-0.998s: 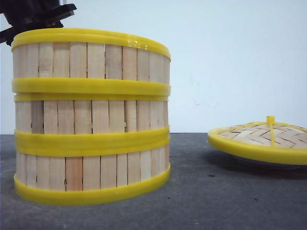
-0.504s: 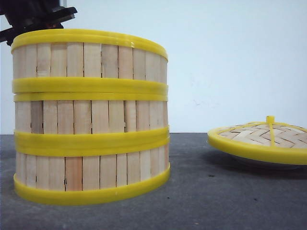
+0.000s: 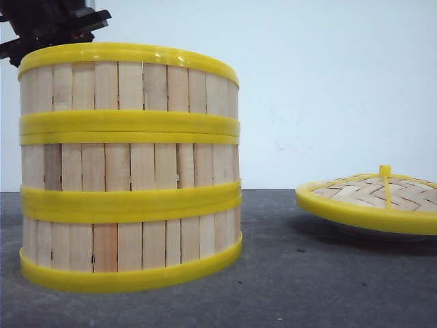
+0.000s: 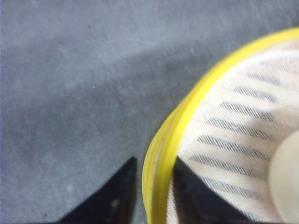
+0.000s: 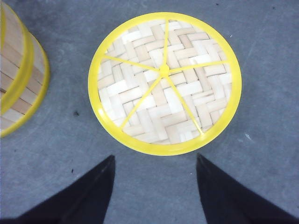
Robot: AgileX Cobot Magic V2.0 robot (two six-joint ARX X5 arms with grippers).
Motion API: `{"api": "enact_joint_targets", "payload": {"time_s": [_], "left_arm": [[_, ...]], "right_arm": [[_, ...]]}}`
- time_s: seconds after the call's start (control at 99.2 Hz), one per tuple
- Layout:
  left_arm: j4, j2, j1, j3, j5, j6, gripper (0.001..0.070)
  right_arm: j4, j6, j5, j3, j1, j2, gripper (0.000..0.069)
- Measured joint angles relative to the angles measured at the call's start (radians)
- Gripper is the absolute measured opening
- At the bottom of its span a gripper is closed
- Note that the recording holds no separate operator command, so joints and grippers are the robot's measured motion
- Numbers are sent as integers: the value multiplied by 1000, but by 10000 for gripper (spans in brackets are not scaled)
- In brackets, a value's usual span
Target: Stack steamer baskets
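Three steamer baskets stand stacked at the left of the front view: bottom (image 3: pixel 130 246), middle (image 3: pixel 130 167) and top (image 3: pixel 130 89), which sits level. My left gripper (image 3: pixel 54 24) is behind the stack's top edge. In the left wrist view the left gripper (image 4: pixel 154 161) straddles the top basket's yellow rim (image 4: pixel 161 154): the inner finger touches it, the outer finger stands a narrow gap off. My right gripper (image 5: pixel 155 161) hangs open above bare table, just short of the woven lid (image 5: pixel 164 84). The stack's side (image 5: pixel 18 70) also shows there.
The domed bamboo lid (image 3: pixel 372 195) with a yellow rim lies at the right, apart from the stack. A striped cloth (image 4: pixel 233 126) lines the top basket, with a pale round thing (image 4: pixel 287 182) on it. The table (image 3: pixel 287 273) is dark grey.
The top basket has settled from a slight tilt to level on the stack, its right edge shifting a little left. The left gripper has barely moved.
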Motion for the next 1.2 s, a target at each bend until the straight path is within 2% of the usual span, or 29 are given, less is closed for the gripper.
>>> {"api": "enact_joint_targets", "payload": {"time_s": [0.091, 0.181, 0.454, 0.746, 0.807, 0.938, 0.998, 1.2], "left_arm": [[-2, 0, 3, 0, -1, 0, 232], [6, 0, 3, 0, -1, 0, 260], [0, -84, 4, 0, -8, 0, 269], [-64, -236, 19, -29, -32, 0, 269], [-53, -266, 18, -71, -56, 0, 269], [-43, -337, 18, -167, -154, -4, 269], [-44, -371, 19, -204, -181, -9, 269], [-51, -438, 19, -262, -185, -12, 269]], "right_arm": [[22, 0, 0, -5, 0, 0, 331], [79, 0, 0, -31, 0, -1, 331], [332, 5, -1, -177, 0, 51, 331], [530, 6, -34, -187, 0, 278, 331], [566, 6, -33, -187, -1, 329, 331], [626, 6, -30, -187, -15, 412, 331], [639, 5, -29, -187, -19, 438, 331], [659, 5, -26, -187, -35, 477, 331]]}}
